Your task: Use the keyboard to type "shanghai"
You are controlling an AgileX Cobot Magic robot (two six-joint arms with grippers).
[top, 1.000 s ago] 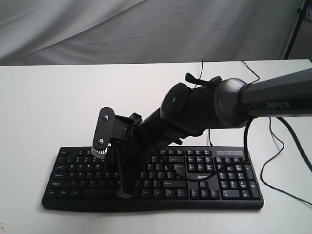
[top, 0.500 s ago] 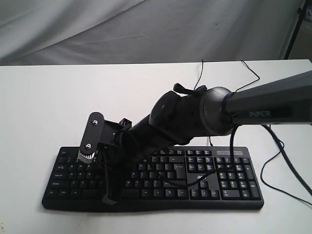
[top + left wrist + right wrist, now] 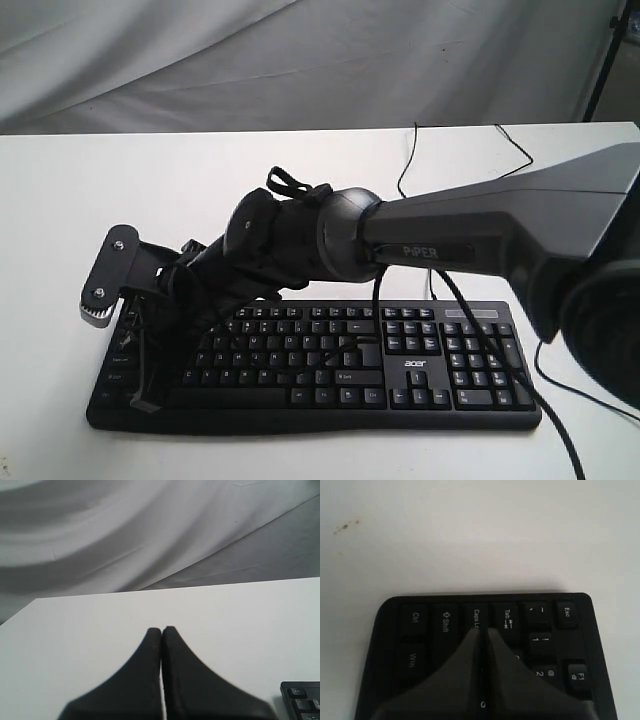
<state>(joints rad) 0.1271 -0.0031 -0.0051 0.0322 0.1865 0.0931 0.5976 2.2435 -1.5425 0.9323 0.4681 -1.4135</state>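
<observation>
The black keyboard (image 3: 330, 362) lies along the front of the white table, with its white logo by the number pad. My right arm reaches across it to its left end. The right gripper (image 3: 146, 398) points down there, its jaws together and holding nothing. In the right wrist view the right gripper (image 3: 482, 630) has its tips over the keyboard (image 3: 415, 630) at the Caps Lock and Tab keys; I cannot tell whether they touch. The left gripper (image 3: 161, 629) is shut and empty above bare table, with a corner of the keyboard (image 3: 301, 700) beside it.
Thin black cables (image 3: 520, 150) run over the table behind and to the right of the keyboard. A black stand leg (image 3: 600, 62) rises at the back right. Grey cloth hangs behind the table. A small brown speck (image 3: 345, 526) marks the table past the keyboard's left end.
My right arm has swept leftward along the keyboard, from left of its middle to its left end. The gripper's jaws stay together throughout.
</observation>
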